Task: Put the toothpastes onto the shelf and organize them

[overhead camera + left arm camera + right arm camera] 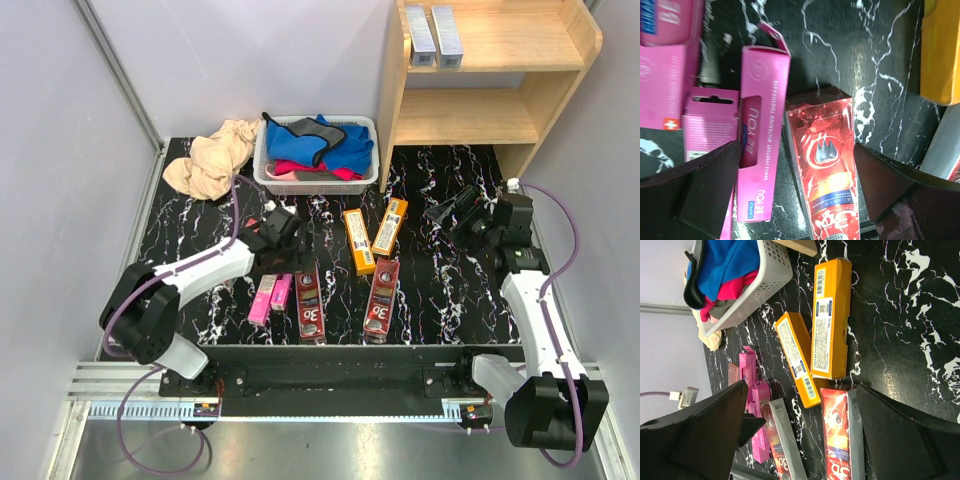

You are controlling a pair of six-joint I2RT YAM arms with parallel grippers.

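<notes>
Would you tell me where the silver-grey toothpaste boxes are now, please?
In the top view, the two silver-grey boxes lie side by side on the upper tier of the shelf, at its left end, at the far right of the table.

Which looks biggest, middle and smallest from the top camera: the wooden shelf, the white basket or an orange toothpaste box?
1. wooden shelf: biggest by far, even standing at the back.
2. white basket: middle.
3. orange toothpaste box: smallest.
</notes>
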